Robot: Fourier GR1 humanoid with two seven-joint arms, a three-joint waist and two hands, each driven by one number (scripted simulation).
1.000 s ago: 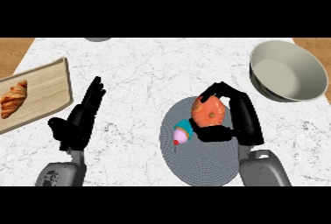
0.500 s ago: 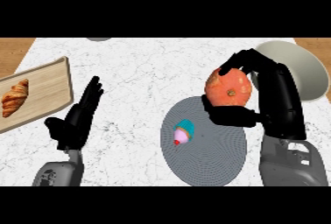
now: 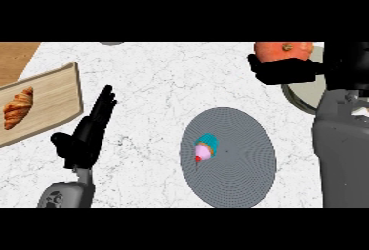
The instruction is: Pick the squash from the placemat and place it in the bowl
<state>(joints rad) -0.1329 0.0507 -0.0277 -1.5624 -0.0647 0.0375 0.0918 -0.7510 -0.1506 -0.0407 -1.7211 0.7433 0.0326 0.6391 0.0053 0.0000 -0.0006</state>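
- table [image 3: 158, 73]: white marble top, carrying the grey placemat [image 3: 238, 171].
- bowl [image 3: 306, 95]: mostly hidden behind the right forearm.
- right hand [image 3: 284, 71]: fingers curled round the squash [image 3: 282, 50], held high beside the bowl; opening here could land it outside the rim.
- left hand [image 3: 90, 129]: resting with fingers straight, holding nothing.

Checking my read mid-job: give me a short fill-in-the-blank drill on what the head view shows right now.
1. The squash is held in the robot's ____ hand.
2. On the grey placemat lies a ____.
3. The wooden board carries a ____.
4. The left hand rests open, holding ____.

Missing words: right; cupcake; croissant; nothing
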